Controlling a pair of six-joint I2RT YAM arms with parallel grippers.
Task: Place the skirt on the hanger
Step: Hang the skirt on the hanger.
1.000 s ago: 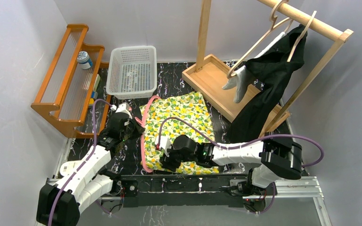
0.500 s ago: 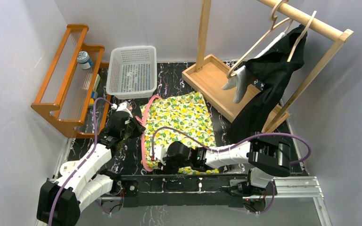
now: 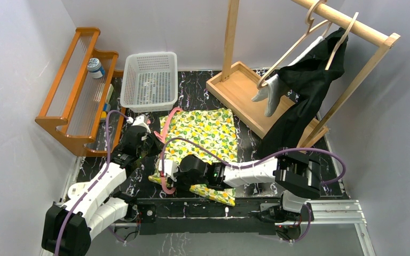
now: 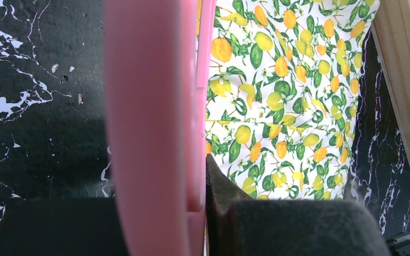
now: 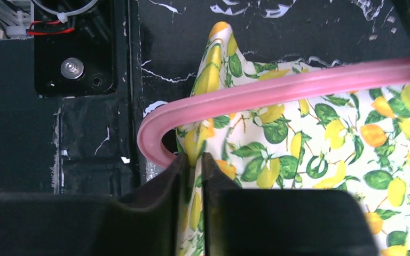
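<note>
lemon-print skirt [image 3: 205,130] lies spread on the black marbled table [image 3: 192,88], its near left corner pinched tight in the right gripper [image 5: 193,160]. the pink hanger [image 4: 149,106] runs along the skirt's left edge, seemingly touching it, clamped in the left gripper [image 4: 157,213]. a white basket [image 3: 150,80] and a wooden clothes rail [image 3: 347,24] stand behind.

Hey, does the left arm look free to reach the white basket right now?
Probably not. The left end effector is shut on the pink hanger, so reaching the white basket would drag the hanger away from the skirt. Otherwise the way there looks open.
</note>
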